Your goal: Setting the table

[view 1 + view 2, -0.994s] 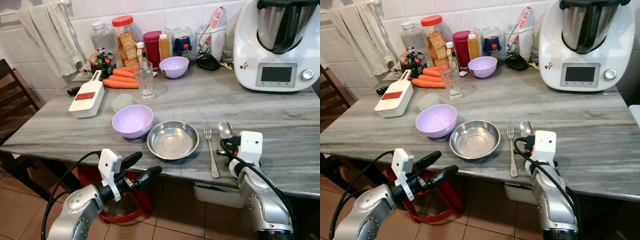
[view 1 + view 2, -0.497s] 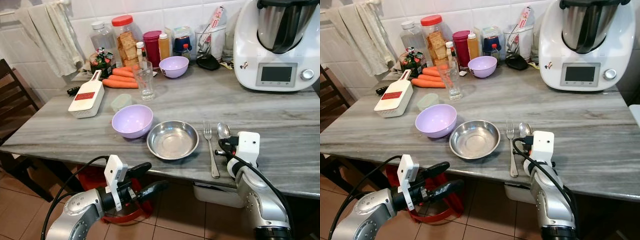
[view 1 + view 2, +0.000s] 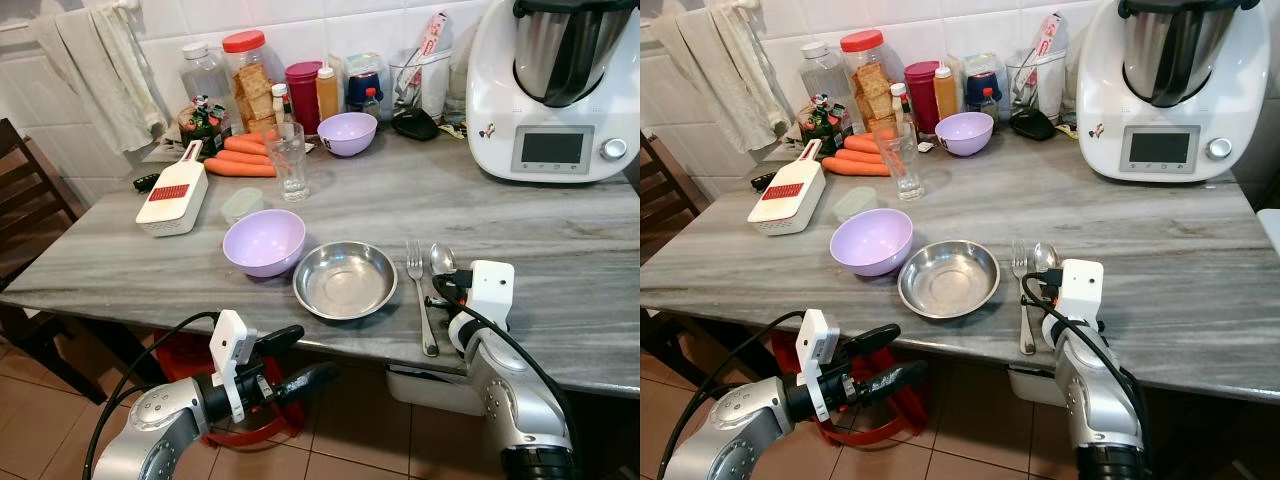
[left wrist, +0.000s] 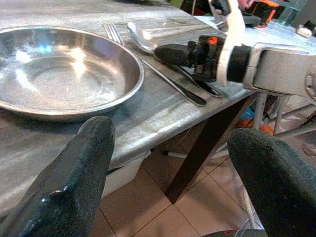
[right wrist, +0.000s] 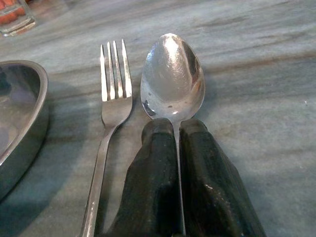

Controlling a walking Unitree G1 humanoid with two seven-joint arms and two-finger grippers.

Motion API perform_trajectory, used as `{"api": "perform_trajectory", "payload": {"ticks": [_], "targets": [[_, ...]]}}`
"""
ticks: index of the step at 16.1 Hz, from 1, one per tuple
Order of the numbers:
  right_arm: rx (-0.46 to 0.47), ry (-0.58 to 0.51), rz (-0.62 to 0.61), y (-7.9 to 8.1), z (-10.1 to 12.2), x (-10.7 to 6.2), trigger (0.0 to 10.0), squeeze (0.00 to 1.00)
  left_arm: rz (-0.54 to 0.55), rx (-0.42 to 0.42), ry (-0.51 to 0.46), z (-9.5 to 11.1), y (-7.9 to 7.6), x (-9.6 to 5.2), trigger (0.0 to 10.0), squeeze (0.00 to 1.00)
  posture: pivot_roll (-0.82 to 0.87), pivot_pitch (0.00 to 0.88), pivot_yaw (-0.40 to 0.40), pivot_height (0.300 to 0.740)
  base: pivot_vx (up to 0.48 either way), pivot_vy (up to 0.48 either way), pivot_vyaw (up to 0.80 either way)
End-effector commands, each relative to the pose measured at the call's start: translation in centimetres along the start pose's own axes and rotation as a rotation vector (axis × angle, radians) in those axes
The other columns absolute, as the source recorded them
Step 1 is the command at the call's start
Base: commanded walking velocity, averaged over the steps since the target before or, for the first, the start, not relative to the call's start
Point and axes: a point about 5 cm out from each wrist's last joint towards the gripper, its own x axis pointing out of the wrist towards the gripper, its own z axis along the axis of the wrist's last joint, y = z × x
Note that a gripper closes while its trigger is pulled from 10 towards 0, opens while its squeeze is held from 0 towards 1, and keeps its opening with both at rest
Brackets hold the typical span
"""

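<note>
The round steel dish [image 3: 345, 279] and steel fork [image 3: 420, 292] are laid; the right gripper [image 5: 177, 148], clamped on the steel spoon [image 5: 172, 78] beside the fork, hasn't released. The left gripper [image 3: 296, 358] gapes idle below.

Shiny spoon [image 5: 172, 79] flat beside fork [image 5: 111, 101] — steel plate [image 3: 345, 279] just left.

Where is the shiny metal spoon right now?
The shiny metal spoon lies on the grey marble table toward the robot's right, just right of the metal fork beside the steel dish, its handle pinched in the right gripper.
</note>
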Motion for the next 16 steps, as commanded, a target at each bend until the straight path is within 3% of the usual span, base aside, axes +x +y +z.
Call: {"api": "perform_trajectory", "payload": {"ticks": [1, 2, 10, 16], "targets": [[0.016, -0.012, 0.004, 0.4, 0.3, 0.2, 10.0, 0.67, 0.005, 0.011, 0.022, 0.0, 0.2, -0.4, 10.0, 0.00, -0.14, 0.000, 0.147, 0.740, 0.000, 0.000, 0.00], [0.024, -0.016, -0.002, 0.5, 0.3, 0.3, 10.0, 1.00, 0.002, 0.014, 0.025, 0.0, 0.2, -0.5, 10.0, 0.00, -0.14, 0.000, 0.148, 0.740, 0.000, 0.000, 0.00], [0.062, -0.028, -0.022, 0.4, 0.2, 0.2, 10.0, 1.00, -0.006, 0.021, 0.032, 0.1, 0.1, -0.5, 10.0, 0.00, -0.14, 0.000, 0.151, 0.740, 0.000, 0.000, 0.00], [0.102, -0.236, -0.024, -0.2, 3.7, -1.2, 10.0, 1.00, 0.003, 0.017, 0.010, 0.5, 0.3, -0.4, 10.0, 0.00, -0.14, 0.000, 0.150, 0.740, 0.000, 0.000, 0.00]]}}
